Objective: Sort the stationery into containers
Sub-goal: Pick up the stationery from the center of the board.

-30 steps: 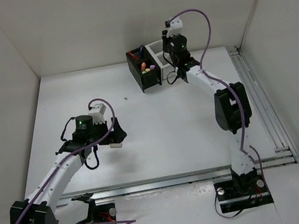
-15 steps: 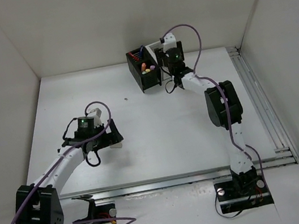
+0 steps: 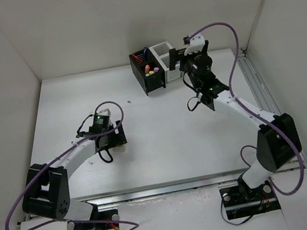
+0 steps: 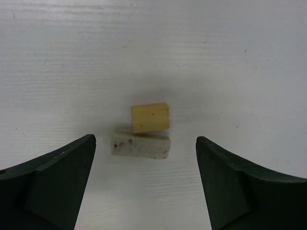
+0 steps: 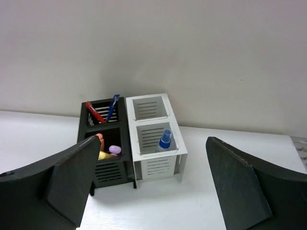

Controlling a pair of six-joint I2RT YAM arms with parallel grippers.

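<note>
The tan eraser (image 4: 150,117) and grey eraser (image 4: 141,145) lie touching on the surface (image 4: 240,57), right between the wide-open fingers of the left claw (image 4: 145,142), grey one nearer. I'd drop straight down and pinch just one, or they'll probably squirt apart. The right claw (image 5: 153,140), also open and empty, has backed off the containers (image 5: 160,165) since half a second ago.

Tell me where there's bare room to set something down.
Bare table: the middle, between the black cube and the left gripper, and the far-left corner beside that cube. Crowded: under the left gripper, where the tan eraser and grey eraser touch, and before the white cube, by the right gripper.
</note>
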